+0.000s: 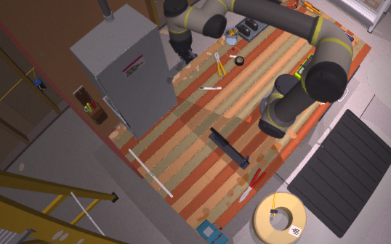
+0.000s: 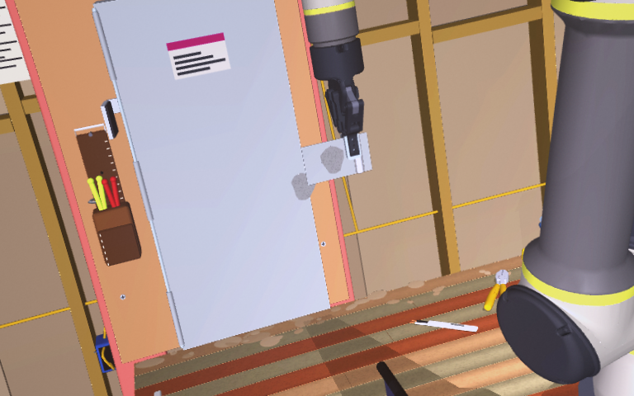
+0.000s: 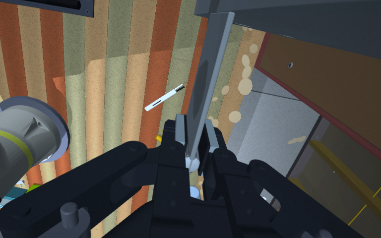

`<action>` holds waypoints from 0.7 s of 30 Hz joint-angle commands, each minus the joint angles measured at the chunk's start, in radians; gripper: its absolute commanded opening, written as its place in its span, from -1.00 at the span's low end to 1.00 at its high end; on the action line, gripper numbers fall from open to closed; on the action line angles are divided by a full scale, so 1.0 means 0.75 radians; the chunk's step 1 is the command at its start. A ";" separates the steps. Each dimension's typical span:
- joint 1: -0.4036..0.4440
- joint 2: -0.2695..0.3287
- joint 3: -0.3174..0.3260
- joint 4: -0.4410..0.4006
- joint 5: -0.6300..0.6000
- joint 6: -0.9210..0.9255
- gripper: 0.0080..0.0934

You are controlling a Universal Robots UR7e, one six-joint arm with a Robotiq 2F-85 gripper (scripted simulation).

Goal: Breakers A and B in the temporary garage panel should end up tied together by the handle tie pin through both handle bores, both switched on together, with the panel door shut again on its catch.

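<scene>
The door pull tab [image 2: 335,158] [image 3: 209,75] is a thin grey plate sticking out from the right edge of the panel door [image 2: 215,168]. My gripper [image 2: 354,148] [image 3: 194,134] comes down from above and its two finger pads are clamped on the tab's outer end. The grey panel box [image 1: 125,69] stands closed against the backboard, with a pink-topped label on its door. The breakers inside are hidden. Yellow and red pins [image 2: 104,191] stand in a brown holder [image 2: 117,233] on the backboard, left of the door.
A cup of pens [image 1: 231,35] stands on the far side of the striped mat. A white marker [image 2: 446,325] [image 3: 164,97] lies below the tab. Yellow-handled pliers [image 1: 219,64], a tape roll [image 1: 239,60], a dark angle bracket [image 1: 229,147] and red cutters [image 1: 253,184] are scattered there too. My arm's base [image 2: 575,289] stands to the right.
</scene>
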 commanded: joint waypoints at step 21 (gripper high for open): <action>0.009 -0.021 0.014 0.007 0.000 0.038 -1.00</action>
